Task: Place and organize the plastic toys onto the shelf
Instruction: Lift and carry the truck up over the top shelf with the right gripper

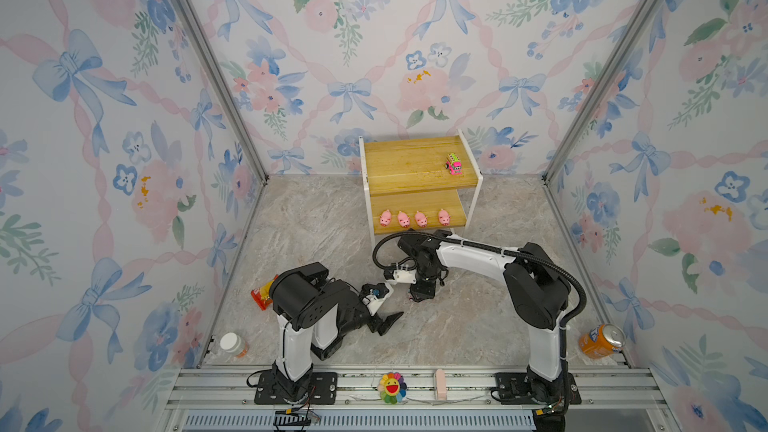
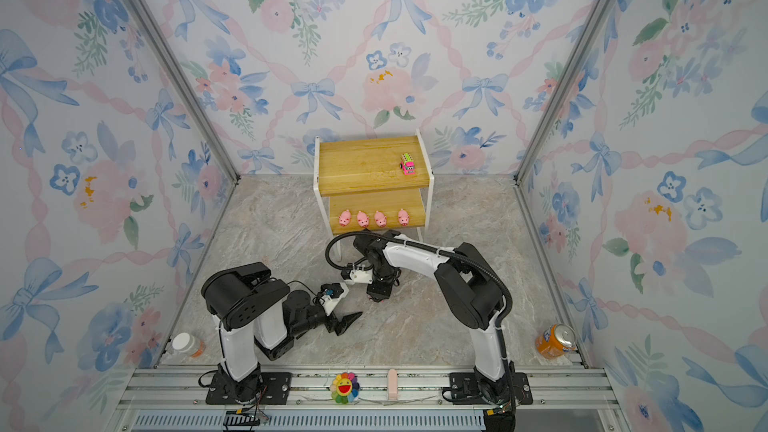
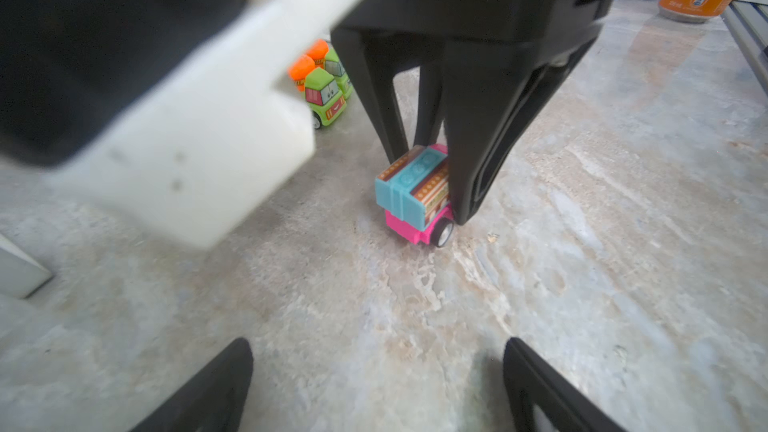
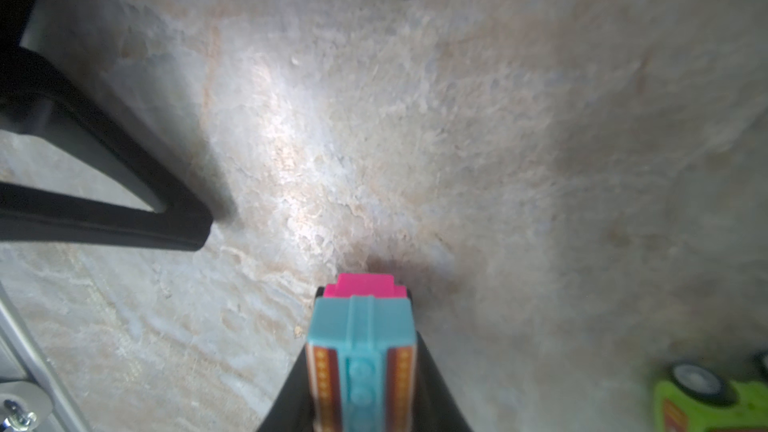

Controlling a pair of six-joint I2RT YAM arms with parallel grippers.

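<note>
On worktop (image 1: 469, 326) at 6 o'clock of the shelf (image 1: 409, 160), R pincer (image 3: 430, 187) is clamped on the pink truck (image 3: 405, 197), wheels down. Lift straight up w/o tilt before swinging to 12; L pincer (image 1: 392, 323) wide open, empty.

This is a robot lab's test cell dressed like a nursery. Floral wallpaper panels (image 1: 104, 118) in aluminium framing (image 1: 212, 64) box in a marble-look bench (image 1: 457, 326). The left arm (image 1: 295, 342) and right arm (image 1: 540, 351) are bolted to a slotted rail (image 1: 465, 384) at the near edge.
</note>
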